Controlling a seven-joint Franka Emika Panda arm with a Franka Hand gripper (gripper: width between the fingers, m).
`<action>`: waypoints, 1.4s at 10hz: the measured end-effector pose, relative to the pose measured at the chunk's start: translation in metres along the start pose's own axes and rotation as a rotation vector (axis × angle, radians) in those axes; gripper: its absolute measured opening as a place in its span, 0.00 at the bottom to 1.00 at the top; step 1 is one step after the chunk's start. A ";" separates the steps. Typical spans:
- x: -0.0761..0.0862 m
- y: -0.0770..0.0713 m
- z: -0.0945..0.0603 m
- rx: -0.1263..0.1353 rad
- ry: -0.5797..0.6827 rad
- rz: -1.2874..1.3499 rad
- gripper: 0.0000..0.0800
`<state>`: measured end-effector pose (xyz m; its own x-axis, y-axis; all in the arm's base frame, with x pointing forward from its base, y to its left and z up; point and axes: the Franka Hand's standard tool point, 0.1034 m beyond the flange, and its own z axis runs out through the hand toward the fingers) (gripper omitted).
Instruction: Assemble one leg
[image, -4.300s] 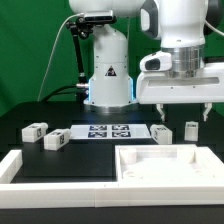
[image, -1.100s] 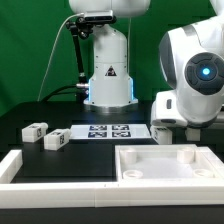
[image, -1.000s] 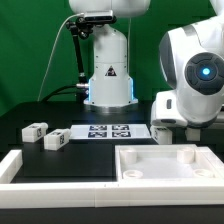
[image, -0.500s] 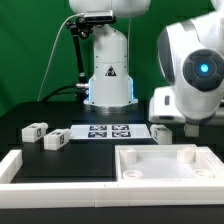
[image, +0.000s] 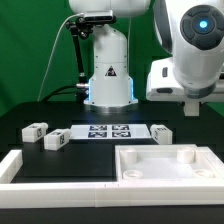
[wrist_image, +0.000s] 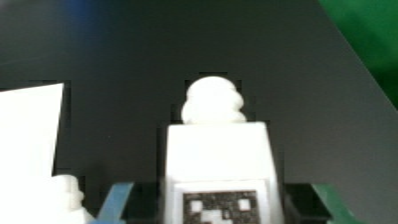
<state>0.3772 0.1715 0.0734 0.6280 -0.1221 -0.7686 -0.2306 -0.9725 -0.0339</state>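
My gripper (wrist_image: 221, 206) is shut on a leg (wrist_image: 217, 150), a white post with a rounded tip and a black-and-white tag, held between the two blue-tinted fingers above the black table. In the exterior view the gripper (image: 191, 105) hangs at the right, raised off the table, and the held leg is hardly visible there. A second leg (image: 160, 132) lies below it, beside the marker board (image: 105, 131). Two more legs (image: 35, 130) (image: 55, 140) lie at the exterior view's left. The white tabletop (image: 165, 172) sits at the front right.
A white L-shaped rail (image: 20, 165) runs along the front left. The robot's base (image: 108, 75) stands behind the marker board. The tabletop's edge (wrist_image: 25, 130) shows in the wrist view, with another white part (wrist_image: 64, 196) beside the fingers.
The arm came down on the rightmost leg, closed on it and has risen, taking it off the table. The other legs have not moved.
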 end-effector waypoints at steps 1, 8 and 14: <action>0.004 -0.004 -0.004 0.013 0.110 -0.007 0.36; 0.013 0.022 -0.072 -0.026 0.662 -0.158 0.36; 0.032 0.021 -0.078 -0.037 0.997 -0.315 0.36</action>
<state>0.4507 0.1315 0.0978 0.9879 0.0459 0.1479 0.0623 -0.9921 -0.1086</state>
